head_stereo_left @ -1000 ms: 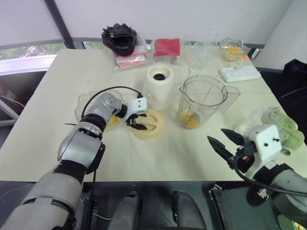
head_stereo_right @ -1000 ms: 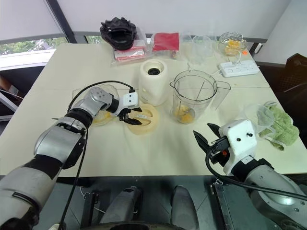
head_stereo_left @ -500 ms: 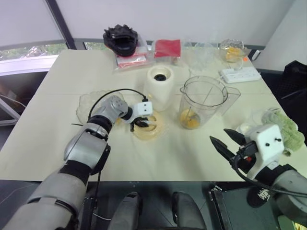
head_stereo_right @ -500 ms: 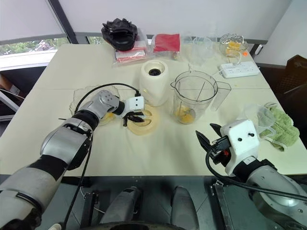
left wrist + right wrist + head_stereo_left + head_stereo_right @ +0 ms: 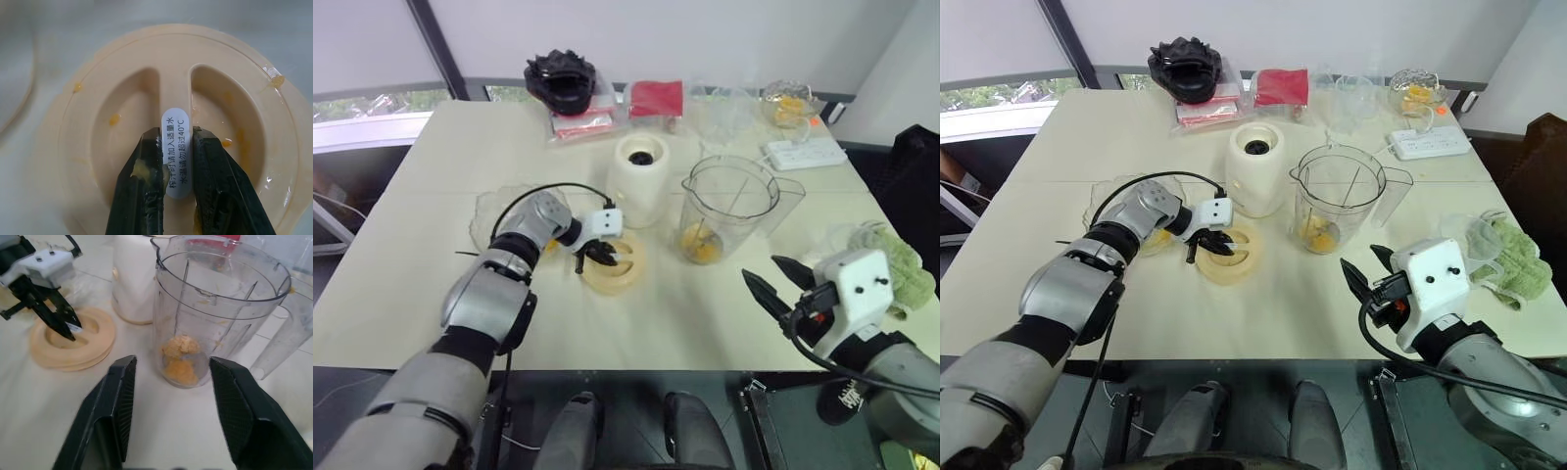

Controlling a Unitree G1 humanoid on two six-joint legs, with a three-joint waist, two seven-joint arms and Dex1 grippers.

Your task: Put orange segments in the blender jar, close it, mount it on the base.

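Lid (image 5: pixel 612 262) is lying flat on the table, and the left gripper (image 5: pixel 177 161) is pinching its upright centre rib — fingers closed on either side of the labelled ridge. The jar (image 5: pixel 728 207), open-topped with segments (image 5: pixel 180 357) sitting at its bottom, is standing well to the right of the lid, just past the base (image 5: pixel 637 180). So the lid's carry is likely running rightward and up over the jar's rim. The right gripper (image 5: pixel 775 283) is hovering half open and empty, nearer the jar, probably placed to steady it.
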